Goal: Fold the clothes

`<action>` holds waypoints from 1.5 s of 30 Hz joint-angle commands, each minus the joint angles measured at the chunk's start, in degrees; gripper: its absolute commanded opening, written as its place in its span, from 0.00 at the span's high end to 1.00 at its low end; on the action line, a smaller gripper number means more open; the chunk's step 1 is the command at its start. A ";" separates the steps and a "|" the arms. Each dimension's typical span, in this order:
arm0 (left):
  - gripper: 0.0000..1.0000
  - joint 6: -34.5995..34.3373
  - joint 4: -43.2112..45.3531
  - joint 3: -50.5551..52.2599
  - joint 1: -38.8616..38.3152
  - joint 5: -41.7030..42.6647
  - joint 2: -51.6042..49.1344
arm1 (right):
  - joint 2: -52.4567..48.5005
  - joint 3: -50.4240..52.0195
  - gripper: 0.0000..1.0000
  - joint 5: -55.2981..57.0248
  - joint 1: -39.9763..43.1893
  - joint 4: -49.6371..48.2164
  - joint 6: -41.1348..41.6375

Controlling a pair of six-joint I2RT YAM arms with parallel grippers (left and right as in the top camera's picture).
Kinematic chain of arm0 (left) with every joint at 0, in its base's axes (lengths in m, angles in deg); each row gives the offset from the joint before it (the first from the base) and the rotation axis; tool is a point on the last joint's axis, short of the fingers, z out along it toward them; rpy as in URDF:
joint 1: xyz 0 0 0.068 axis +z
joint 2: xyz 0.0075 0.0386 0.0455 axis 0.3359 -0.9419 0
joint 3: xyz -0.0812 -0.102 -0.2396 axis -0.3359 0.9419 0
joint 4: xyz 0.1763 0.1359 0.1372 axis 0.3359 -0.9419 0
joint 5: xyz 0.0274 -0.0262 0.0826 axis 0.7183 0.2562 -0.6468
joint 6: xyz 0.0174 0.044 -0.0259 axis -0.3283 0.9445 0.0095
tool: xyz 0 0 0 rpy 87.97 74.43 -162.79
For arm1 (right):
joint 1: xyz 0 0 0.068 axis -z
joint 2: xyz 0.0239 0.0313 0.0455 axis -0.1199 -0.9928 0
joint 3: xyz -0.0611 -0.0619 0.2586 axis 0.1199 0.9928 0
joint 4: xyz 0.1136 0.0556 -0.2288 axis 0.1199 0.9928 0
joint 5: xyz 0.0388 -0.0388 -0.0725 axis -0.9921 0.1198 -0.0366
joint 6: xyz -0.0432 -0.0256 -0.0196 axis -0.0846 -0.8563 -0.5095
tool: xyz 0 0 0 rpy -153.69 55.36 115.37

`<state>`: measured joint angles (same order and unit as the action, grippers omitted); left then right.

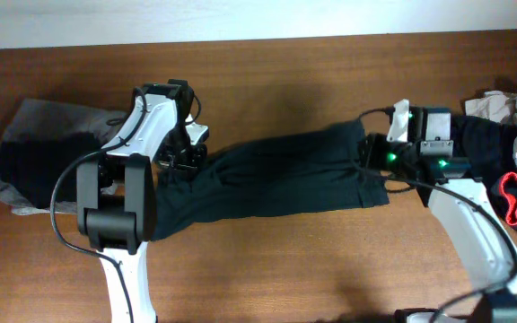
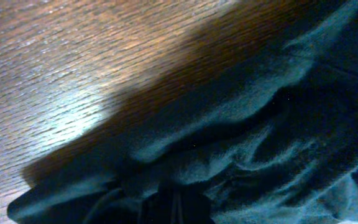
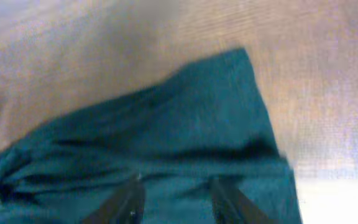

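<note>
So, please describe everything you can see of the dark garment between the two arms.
The dark garment is soft, matte cloth, blackish-teal, folded into a long band flat on the wooden table, wrinkled and bunched at its left end. There the left gripper is shut on it. At its right end the right gripper has its fingers apart above the cloth.
</note>
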<state>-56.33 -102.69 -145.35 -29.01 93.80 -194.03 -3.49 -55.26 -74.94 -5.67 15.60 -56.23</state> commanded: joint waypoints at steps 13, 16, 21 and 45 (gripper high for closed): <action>0.99 -0.72 0.42 0.31 -0.85 0.63 0.70 | -26.49 -8.07 0.36 -5.07 5.25 -15.98 -4.90; 0.99 -0.72 0.52 0.31 -0.85 0.63 0.68 | -28.37 -9.25 0.36 -5.44 5.27 -16.28 -4.92; 1.00 -0.72 0.55 0.31 -0.98 0.63 0.68 | -30.03 -9.27 0.36 -5.44 5.20 -18.43 -5.09; 1.00 -0.74 0.55 0.31 -0.96 0.63 0.68 | -32.65 -9.27 0.71 -12.33 5.20 -20.79 -5.09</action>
<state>-56.35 -102.25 -145.31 -29.71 93.80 -194.03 -35.31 -63.53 -85.56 -0.43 -4.84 -60.64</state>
